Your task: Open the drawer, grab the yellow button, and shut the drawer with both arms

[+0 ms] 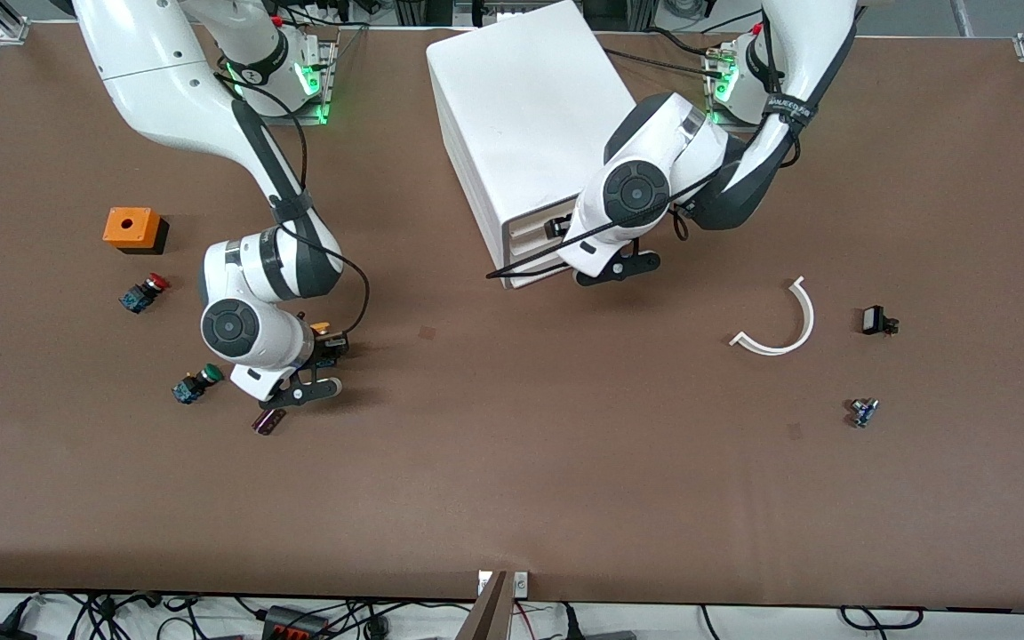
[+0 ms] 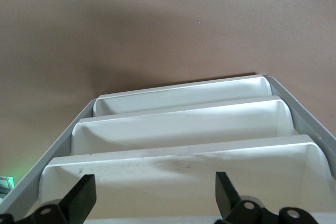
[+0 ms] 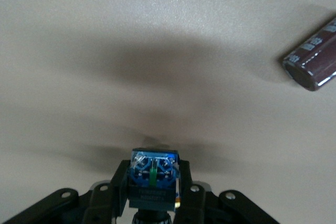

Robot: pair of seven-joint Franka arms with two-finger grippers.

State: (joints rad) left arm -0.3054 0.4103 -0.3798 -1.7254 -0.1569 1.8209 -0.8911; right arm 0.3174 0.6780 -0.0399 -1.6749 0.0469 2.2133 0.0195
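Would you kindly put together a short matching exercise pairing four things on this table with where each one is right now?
Things:
1. orange-yellow button
2. red-capped button
3. curved white strip
4. left gripper

Places:
A. on the table toward the left arm's end
B. open at the front of the white cabinet, by its drawers
C. clamped in the right gripper
D. on the table just nearer the front camera than the orange box

Pairs: 1-C, 2-D, 3-A, 4-B
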